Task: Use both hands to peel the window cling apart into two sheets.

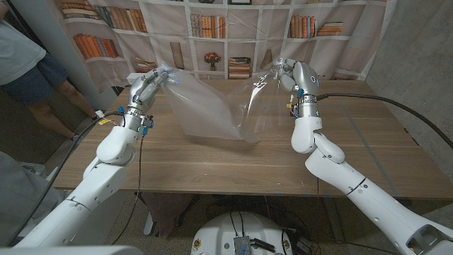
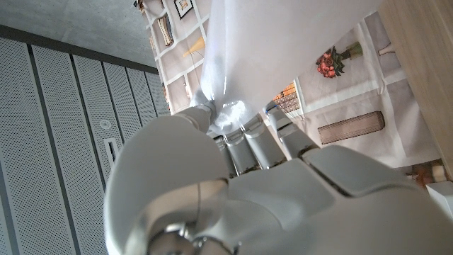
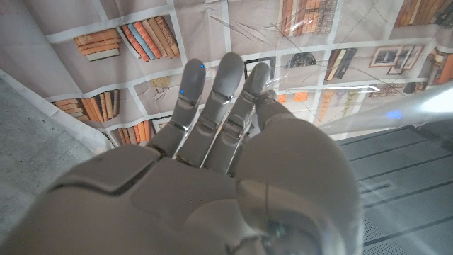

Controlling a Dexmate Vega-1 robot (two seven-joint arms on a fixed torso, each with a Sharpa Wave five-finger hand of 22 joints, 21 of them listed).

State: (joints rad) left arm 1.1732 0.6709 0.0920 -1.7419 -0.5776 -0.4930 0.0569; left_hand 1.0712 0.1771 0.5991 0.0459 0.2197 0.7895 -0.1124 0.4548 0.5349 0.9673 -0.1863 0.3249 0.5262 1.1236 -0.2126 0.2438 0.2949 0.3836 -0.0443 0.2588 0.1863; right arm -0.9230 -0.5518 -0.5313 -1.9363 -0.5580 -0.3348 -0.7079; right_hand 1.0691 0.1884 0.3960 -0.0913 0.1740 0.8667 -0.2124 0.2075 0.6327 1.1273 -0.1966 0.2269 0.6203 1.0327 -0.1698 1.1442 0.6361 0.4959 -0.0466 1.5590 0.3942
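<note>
Left hand [image 1: 145, 88] pinched top corner of frosted sheet [image 1: 202, 106]; right hand [image 1: 291, 74] pinched top corner of clear sheet [image 1: 258, 99]. Both hands raised over tabletop [image 1: 368, 142], toward far edge, well apart. Sheets splayed open at top, apparently joined low near tabletop middle. Judged: peel mostly done; bottom seam left to separate.
</note>
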